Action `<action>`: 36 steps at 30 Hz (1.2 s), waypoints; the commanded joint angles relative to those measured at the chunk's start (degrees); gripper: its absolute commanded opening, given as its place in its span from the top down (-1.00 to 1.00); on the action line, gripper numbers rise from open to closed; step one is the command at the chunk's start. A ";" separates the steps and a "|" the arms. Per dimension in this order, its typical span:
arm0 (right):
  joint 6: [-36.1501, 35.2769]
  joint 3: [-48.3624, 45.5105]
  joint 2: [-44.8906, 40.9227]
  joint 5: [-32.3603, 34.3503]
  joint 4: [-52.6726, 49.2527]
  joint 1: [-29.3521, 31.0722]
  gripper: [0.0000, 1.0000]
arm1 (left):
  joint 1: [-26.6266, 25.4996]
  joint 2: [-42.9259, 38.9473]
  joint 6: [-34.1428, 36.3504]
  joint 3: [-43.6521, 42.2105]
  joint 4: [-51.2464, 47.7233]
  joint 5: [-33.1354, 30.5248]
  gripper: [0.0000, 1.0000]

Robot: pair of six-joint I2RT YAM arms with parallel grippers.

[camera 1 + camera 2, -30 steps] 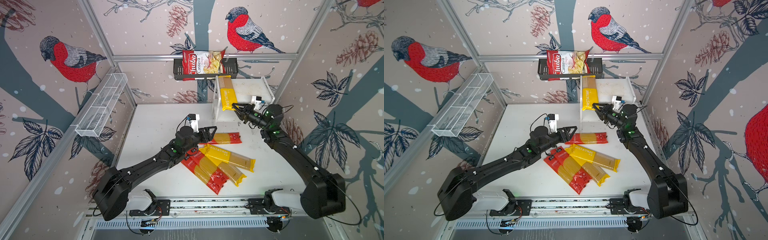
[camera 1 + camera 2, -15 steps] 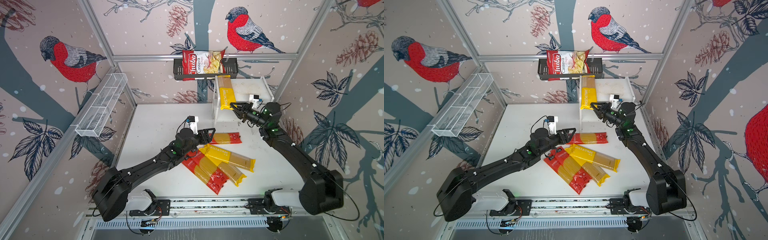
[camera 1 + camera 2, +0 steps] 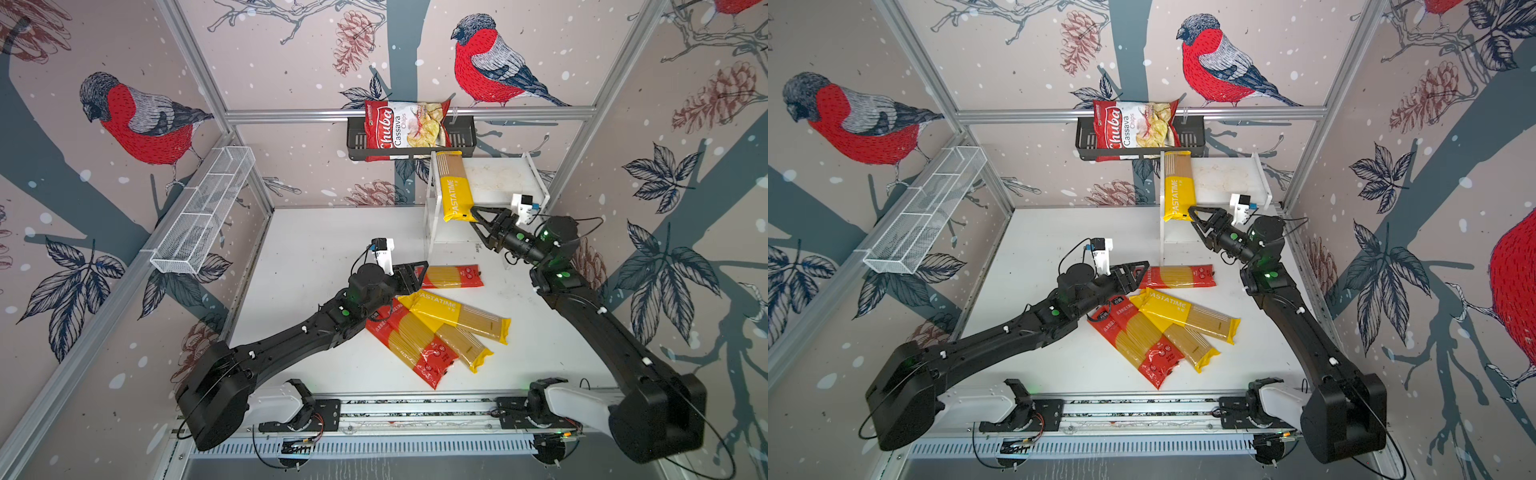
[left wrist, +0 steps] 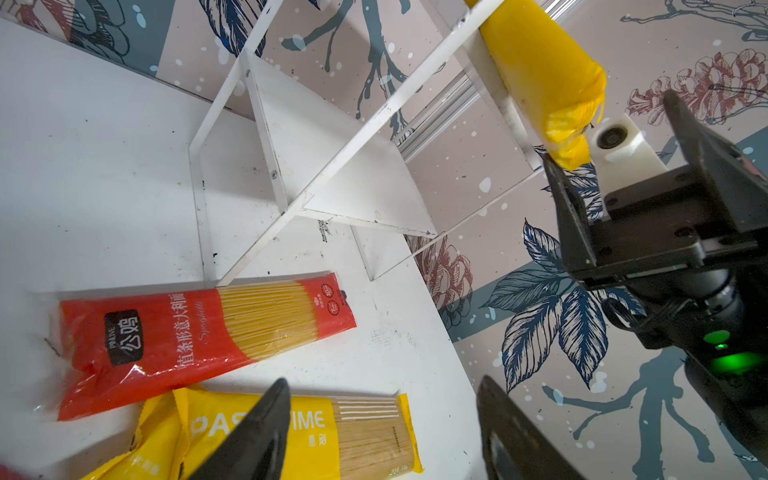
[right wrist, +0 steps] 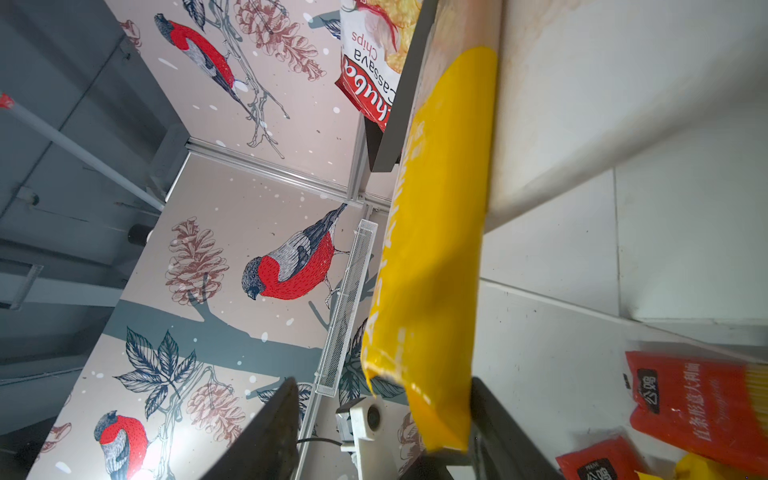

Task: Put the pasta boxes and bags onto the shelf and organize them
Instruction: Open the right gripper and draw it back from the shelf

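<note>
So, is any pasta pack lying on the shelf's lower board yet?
No, the left wrist view shows the lower board bare, with the only shelved yellow pack up above it.

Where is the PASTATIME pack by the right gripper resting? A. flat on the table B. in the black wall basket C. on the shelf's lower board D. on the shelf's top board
D: the PASTATIME pack lies along the left side of the top board of the shelf. Its yellow end overhangs the front edge, between the open jaws of the right gripper.
</note>
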 commanded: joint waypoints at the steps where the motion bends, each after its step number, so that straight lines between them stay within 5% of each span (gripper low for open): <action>1: -4.63 -3.74 -4.33 0.85 -3.42 -0.13 -0.29 | -2.89 -1.16 2.47 -2.96 4.01 -7.40 -0.40; 6: -8.71 -12.65 -12.61 4.85 -8.04 0.52 -0.29 | -9.34 -1.27 5.10 -8.85 10.45 -18.21 -0.42; 13: -19.51 -21.15 -17.56 16.34 -20.17 4.16 -0.28 | -16.59 4.05 7.88 -11.49 18.76 -25.03 -0.42; 20: -24.28 -24.10 -15.65 29.84 -29.40 4.57 -0.39 | -18.06 7.44 5.78 -10.85 18.79 -22.15 -0.42; 25: -25.87 -26.18 -13.94 33.03 -29.91 1.96 -0.69 | -18.06 8.34 8.26 -11.20 19.50 -20.46 -0.41; 36: -23.86 -27.92 -11.19 34.19 -37.90 -3.37 -0.74 | -18.06 9.33 11.10 -12.84 21.58 -19.80 -0.42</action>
